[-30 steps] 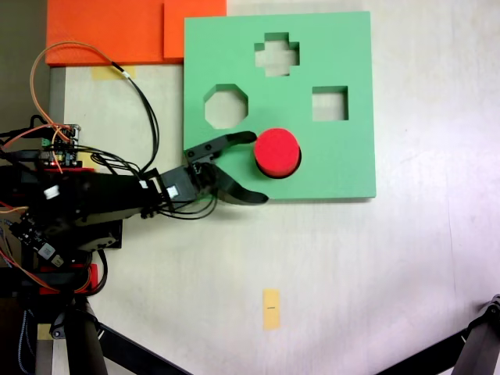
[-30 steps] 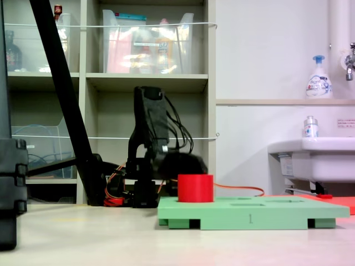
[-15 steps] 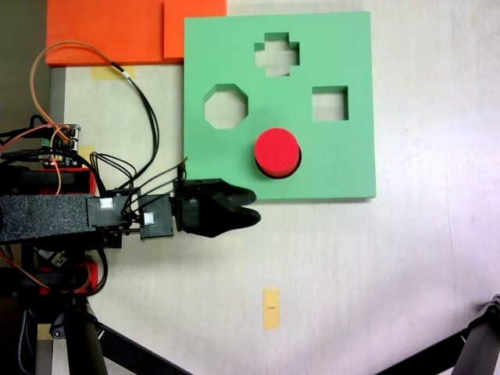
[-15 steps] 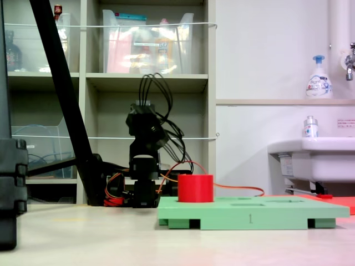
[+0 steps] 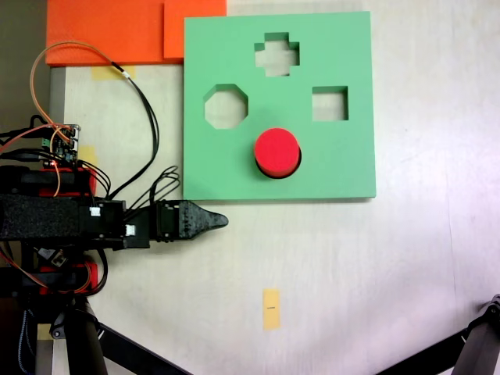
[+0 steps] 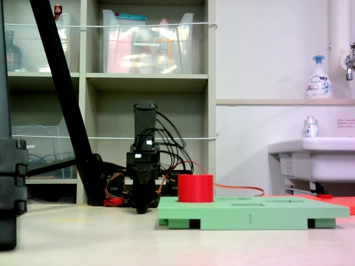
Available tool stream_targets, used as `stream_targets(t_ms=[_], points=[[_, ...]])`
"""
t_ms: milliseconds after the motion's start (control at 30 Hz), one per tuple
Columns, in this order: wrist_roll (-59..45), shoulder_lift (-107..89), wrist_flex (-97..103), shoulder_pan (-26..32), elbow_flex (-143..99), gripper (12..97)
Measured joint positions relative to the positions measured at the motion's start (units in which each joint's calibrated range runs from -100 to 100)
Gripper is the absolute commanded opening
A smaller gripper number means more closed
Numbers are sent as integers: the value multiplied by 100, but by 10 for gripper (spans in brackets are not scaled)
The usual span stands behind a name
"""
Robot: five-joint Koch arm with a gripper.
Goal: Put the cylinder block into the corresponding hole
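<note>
Fixed views, both: cylinder block (image 5: 277,151) sits in the corresponding hole (image 5: 279,172) of the green board (image 5: 344,156), I'm hands-off.
Block is upright, its top standing proud of the board in the side-on fixed view (image 6: 195,188). My gripper (image 5: 220,221) is off the board, near its lower-left corner on the bare table (image 5: 375,266), holding nothing. Jaws look pressed together to a single point. Octagon, cross and square cut-outs are empty.
</note>
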Motion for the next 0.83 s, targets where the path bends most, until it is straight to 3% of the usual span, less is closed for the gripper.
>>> stream_targets(t_ms=[133,833], points=[[0,0,-117,-93,10,498],[0,0,-127,-103,10,497]])
